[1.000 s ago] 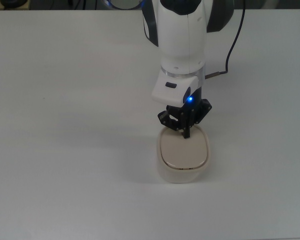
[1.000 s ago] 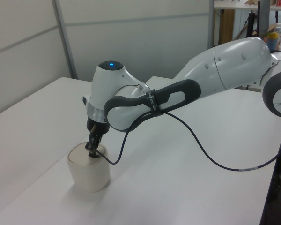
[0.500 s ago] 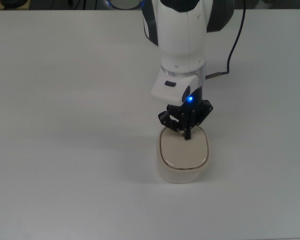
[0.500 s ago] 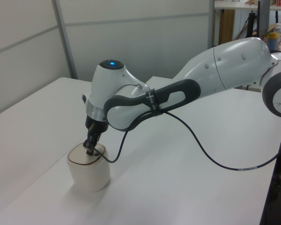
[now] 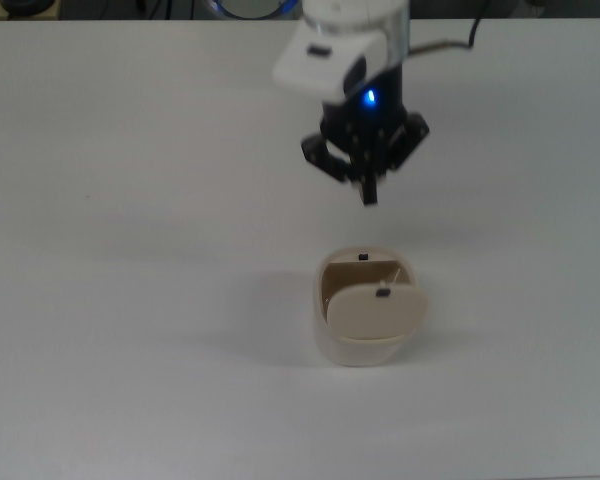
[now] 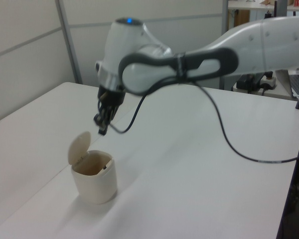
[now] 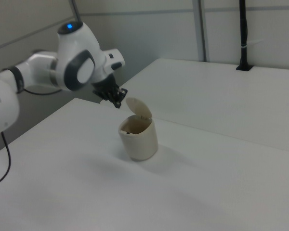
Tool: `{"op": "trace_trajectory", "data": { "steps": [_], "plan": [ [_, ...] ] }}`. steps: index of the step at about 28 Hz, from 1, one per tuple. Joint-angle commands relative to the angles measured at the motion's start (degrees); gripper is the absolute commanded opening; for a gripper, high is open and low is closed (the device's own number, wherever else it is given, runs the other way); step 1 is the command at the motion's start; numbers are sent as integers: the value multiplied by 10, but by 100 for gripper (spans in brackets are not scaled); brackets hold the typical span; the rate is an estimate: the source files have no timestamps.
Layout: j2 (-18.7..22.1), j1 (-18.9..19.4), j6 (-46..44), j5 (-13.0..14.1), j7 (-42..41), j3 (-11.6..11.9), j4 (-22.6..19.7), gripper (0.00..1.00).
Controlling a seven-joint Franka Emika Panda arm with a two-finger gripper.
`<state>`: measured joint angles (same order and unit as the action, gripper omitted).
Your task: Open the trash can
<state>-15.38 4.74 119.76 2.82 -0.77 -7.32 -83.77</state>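
Note:
The cream-white trash can (image 5: pixel 364 348) stands on the white table with its beige lid (image 5: pixel 376 310) flipped up on the hinge, so the inside shows. A small black button (image 5: pixel 363 257) sits at the rim opposite the hinge. The gripper (image 5: pixel 369 196) hangs above the table, clear of the can, fingers shut together with nothing between them. In the left view the gripper (image 6: pixel 102 130) is above and just right of the raised lid (image 6: pixel 79 147) and the trash can (image 6: pixel 95 181). In the right view the gripper (image 7: pixel 117 104) is just left of the lid (image 7: pixel 138 108) on the trash can (image 7: pixel 140 142).
The white table (image 5: pixel 130 260) stretches around the can. A black cable (image 6: pixel 229 147) droops from the arm over the table in the left view. Wall panels (image 6: pixel 35 55) stand behind the table's far edge.
The gripper has lifted off the can's rim and pulled back and up. The lid, flat a moment ago, has sprung up and the can stands open.

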Motion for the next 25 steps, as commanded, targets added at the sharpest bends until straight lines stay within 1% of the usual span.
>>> {"op": "trace_trajectory", "data": {
  "steps": [1, 2, 7, 8, 11, 13, 17, 21, 22, 23, 24, 25],
  "plan": [
    [54, -1, -74, 12, 2, 22, -12, 0],
    [70, -1, -102, 11, -3, 33, -12, 0],
    [105, -1, -187, 10, -37, 52, -12, 0],
    [117, -1, -216, 10, -51, 61, -12, 0],
    [133, -1, -267, 6, -84, 74, -12, 0],
    [148, 0, -319, 3, -114, 86, -12, 0],
    [156, 0, -340, -2, -115, 97, -13, 0],
    [156, 0, -347, -19, -112, 97, -14, 1],
    [156, 0, -347, -19, -111, 97, -15, 6],
    [155, 0, -347, -20, -111, 97, -15, 14],
    [155, 0, -346, -20, -111, 97, -16, 35],
    [154, 0, -346, -20, -111, 97, -16, 50]
  ]
}}
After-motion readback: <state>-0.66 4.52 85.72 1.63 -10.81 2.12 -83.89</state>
